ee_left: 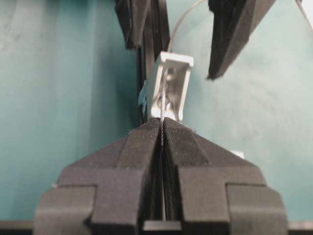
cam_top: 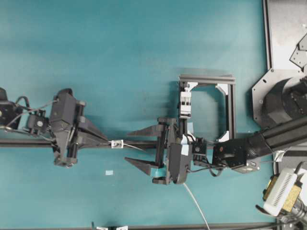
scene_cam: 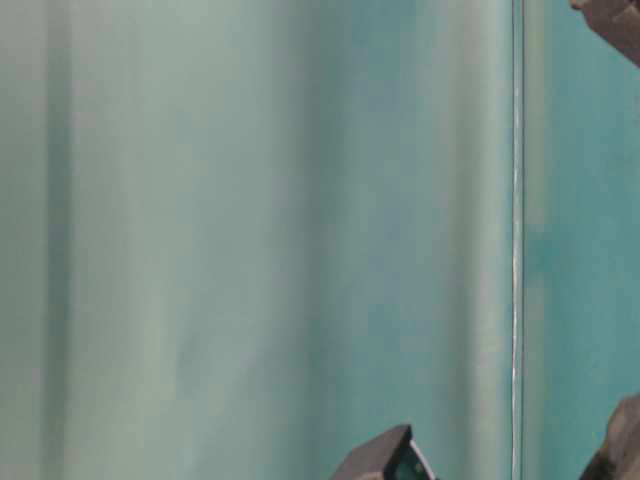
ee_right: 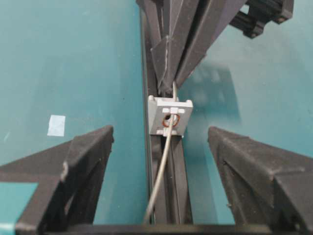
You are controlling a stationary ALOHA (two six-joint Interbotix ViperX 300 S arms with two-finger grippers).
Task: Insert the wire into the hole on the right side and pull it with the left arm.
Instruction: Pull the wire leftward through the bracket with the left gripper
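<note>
The thin grey wire (ee_right: 160, 176) passes through the hole (ee_right: 170, 119) in the small white bracket (cam_top: 116, 143), which sits on a black rail (cam_top: 144, 143). My left gripper (cam_top: 106, 142), all black, is shut on the wire's end (ee_left: 161, 128) just past the bracket (ee_left: 172, 81). In the right wrist view its closed fingers (ee_right: 172, 63) sit right behind the bracket. My right gripper (cam_top: 127, 146) stands wide open on the other side. Its fingers (ee_right: 85, 164) straddle the rail and the wire without touching either. The wire's free length trails back under the right gripper (ee_right: 160, 134).
A black frame (cam_top: 231, 103) holding a taller white clip block (cam_top: 185, 102) stands behind the right arm. The thin wire's free length runs toward the table's front edge. A small white tape patch (cam_top: 109, 172) lies on the teal table. Metal plates (cam_top: 283, 33) fill the far right.
</note>
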